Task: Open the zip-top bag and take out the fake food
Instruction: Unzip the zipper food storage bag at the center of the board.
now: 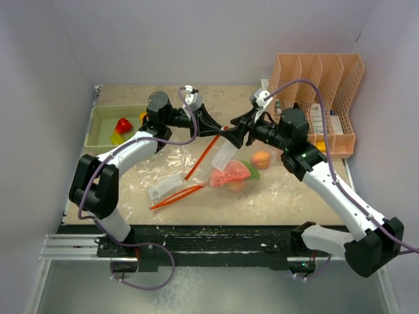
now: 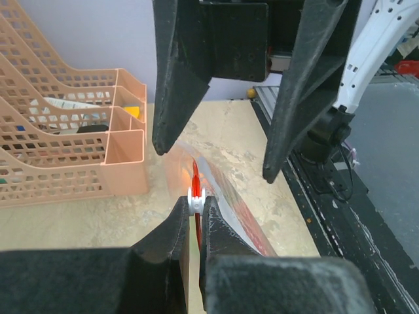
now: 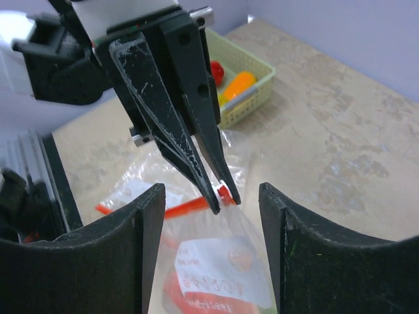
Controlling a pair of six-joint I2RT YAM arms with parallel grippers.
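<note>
The fake food (image 1: 230, 175) sits inside the clear bag (image 1: 171, 171) near the middle of the table (image 1: 298, 196). From overhead you can see a red-and-pink slice, a green piece beside it and a peach-coloured piece just behind, all under plastic. Closest to the arm bases, one orange-red zip strip (image 1: 175, 196) lies flat on the table at the bag's near edge, next to a white label (image 1: 163, 186). A second strip (image 1: 203, 157) climbs from there up to the grippers. Your left gripper (image 2: 195, 204) is pinched tight on that raised strip, and its own wrist camera shows you what it has: a small white slider (image 2: 196, 198) clamped between the fingertips, with the red strip running through. Your right gripper (image 3: 209, 191) faces it with fingers spread wide. Its wrist camera shows the lifted bag rising between them, which the overhead view partly hides behind the black fingers; you cannot tell whether the plastic brushes either one. Farther back on the left, a pale green tray (image 1: 98, 124) holds red and yellow pieces (image 1: 122, 128), and the right wrist view shows an orange piece (image 3: 239, 83) there more plainly. At the far right stands a peach-coloured file rack (image 1: 340, 75).
</note>
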